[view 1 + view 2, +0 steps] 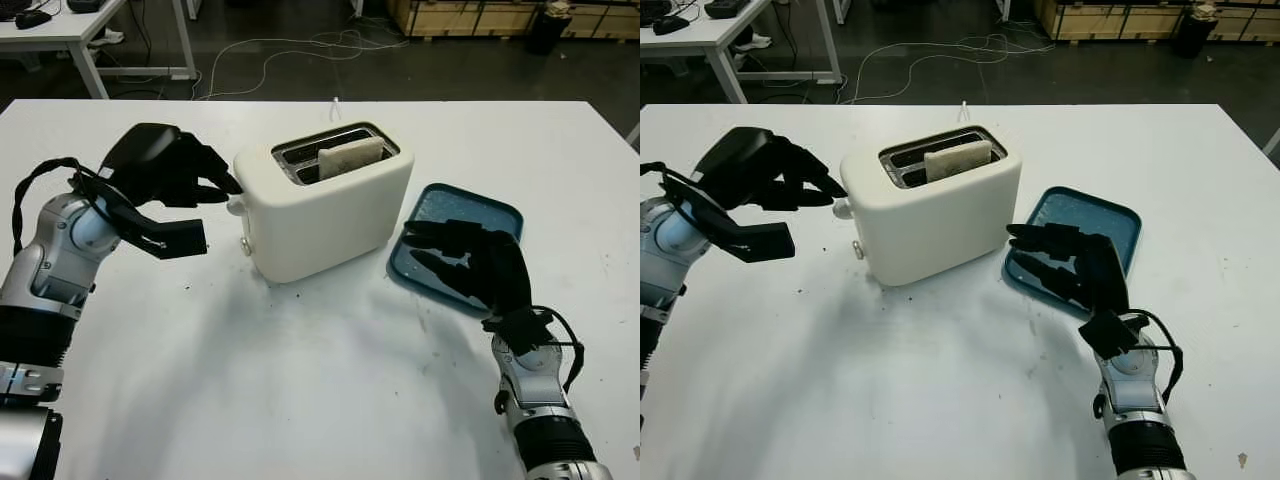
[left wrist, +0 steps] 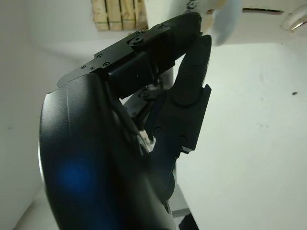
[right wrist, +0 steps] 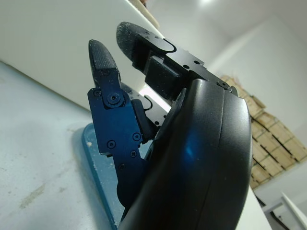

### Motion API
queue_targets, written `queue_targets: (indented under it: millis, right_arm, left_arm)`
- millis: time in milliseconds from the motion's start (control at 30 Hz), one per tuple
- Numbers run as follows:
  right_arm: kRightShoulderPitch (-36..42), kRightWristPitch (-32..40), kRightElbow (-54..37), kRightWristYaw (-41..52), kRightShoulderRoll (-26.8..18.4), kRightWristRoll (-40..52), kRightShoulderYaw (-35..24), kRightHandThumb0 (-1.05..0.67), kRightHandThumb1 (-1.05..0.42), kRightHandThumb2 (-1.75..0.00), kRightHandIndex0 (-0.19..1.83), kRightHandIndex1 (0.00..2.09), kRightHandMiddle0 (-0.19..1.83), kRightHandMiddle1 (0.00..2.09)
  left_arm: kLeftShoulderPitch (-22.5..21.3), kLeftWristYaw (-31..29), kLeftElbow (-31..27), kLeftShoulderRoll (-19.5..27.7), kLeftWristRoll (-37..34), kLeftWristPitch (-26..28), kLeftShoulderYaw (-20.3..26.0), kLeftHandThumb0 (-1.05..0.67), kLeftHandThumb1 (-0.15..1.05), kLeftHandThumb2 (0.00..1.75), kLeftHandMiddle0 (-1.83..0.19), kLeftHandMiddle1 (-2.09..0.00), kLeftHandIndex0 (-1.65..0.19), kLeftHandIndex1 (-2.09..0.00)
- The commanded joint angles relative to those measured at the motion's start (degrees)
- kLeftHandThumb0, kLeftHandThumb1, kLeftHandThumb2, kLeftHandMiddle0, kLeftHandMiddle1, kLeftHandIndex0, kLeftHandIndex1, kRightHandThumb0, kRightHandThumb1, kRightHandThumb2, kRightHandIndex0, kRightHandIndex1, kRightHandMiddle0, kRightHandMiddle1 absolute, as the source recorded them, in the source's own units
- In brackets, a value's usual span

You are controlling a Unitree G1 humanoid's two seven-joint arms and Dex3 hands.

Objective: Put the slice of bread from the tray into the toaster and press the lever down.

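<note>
A cream toaster (image 1: 330, 215) stands in the middle of the white table. The bread slice (image 1: 350, 157) sits upright in its front slot, top edge sticking out. On the toaster's left end are a white lever (image 1: 237, 207) and, lower, a small knob (image 1: 246, 245). My left hand (image 1: 215, 200) is nearly closed at that end, its fingertips (image 1: 230, 185) right above the lever; whether they touch it I cannot tell. The lever (image 2: 224, 21) also shows past the fingers in the left wrist view. My right hand (image 1: 440, 250) is open, held over the near left part of the blue tray (image 1: 485, 212).
The tray lies right of the toaster and holds only crumbs. Bare white tabletop (image 1: 260, 380) stretches in front of the toaster. Beyond the table's far edge are cables on the floor (image 1: 300, 50), another desk (image 1: 70, 30) and wooden crates (image 1: 470, 15).
</note>
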Motion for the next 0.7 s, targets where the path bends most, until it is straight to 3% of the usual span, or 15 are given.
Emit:
queue_targets:
  millis: [0,167,333,500,667]
  right_arm:
    - [0.04,0.88,-0.37,-0.38,0.35,0.03,-0.47,-0.35,-0.91,0.00,1.10,0.10,1.06,0.00]
    - [0.20,0.84,-0.50,-0.26,0.47,0.31,-0.61,-0.35,-0.91,0.00,1.10,0.10,1.06,0.00]
    - [0.40,0.91,-0.68,-0.67,0.36,-0.37,-0.69,-0.36,-0.91,0.00,1.10,0.09,1.06,0.00]
    - [0.41,0.68,-0.20,-0.68,0.29,-0.45,-0.81,-0.35,-0.92,0.00,1.10,0.08,1.05,0.00]
    - [0.59,1.28,-0.48,-0.61,0.40,-0.17,-0.92,-0.35,-0.92,0.00,1.11,0.08,1.05,0.00]
  left_arm:
    - [-0.65,-0.18,0.62,-0.86,0.40,-0.31,-1.43,-0.31,0.86,0.00,-1.00,-1.20,-1.33,-0.01]
    - [0.20,0.91,2.60,-2.29,0.75,-0.33,-2.72,-0.30,0.85,0.00,-0.97,-1.40,-1.33,-0.01]
    - [2.25,2.94,4.35,-3.79,2.20,-0.58,-4.76,-0.28,0.83,0.00,-1.01,-1.26,-1.33,-0.01]
    - [5.14,4.77,6.36,-6.92,0.90,0.62,-5.79,-0.30,0.86,0.01,-0.98,-1.35,-1.31,0.00]
    - [8.76,6.32,7.54,-9.75,-0.25,2.48,-7.12,-0.29,0.91,0.02,-0.94,-1.19,-1.26,0.00]
